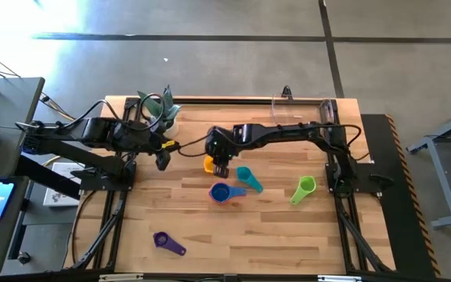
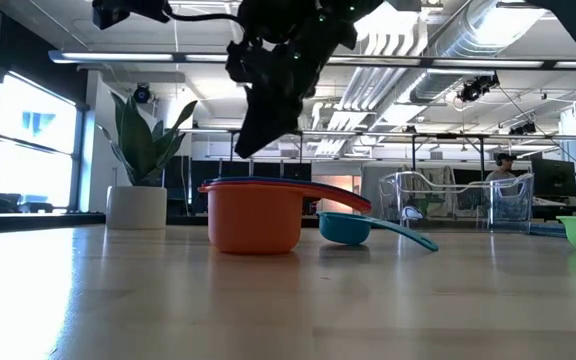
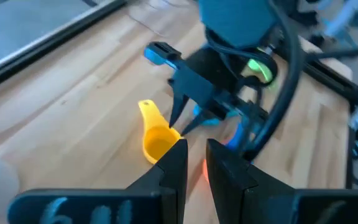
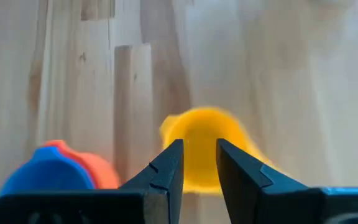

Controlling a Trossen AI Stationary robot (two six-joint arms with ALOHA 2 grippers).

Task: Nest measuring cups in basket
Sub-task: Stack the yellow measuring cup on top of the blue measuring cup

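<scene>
A yellow cup (image 1: 207, 164) lies on the table mid-board, handle toward the far-right. My right gripper (image 1: 220, 165) hovers over it, raised (image 2: 268, 110), fingers slightly open; the cup (image 4: 201, 152) shows beyond the gap, untouched. Near it stands an orange cup (image 2: 255, 218) with red and blue cups nested in it (image 1: 221, 193). A teal cup (image 1: 249, 178), a green cup (image 1: 304, 188) and a purple cup (image 1: 168, 243) lie apart. The clear basket (image 1: 304, 110) sits at the far edge. My left gripper (image 1: 161, 160) is slightly open to the left of the yellow cup (image 3: 157, 137).
A potted plant (image 1: 159, 110) stands at the far-left corner, next to the left arm. Bare board lies along the near edge between the purple cup and the green cup. Black frame rails run down both sides of the table.
</scene>
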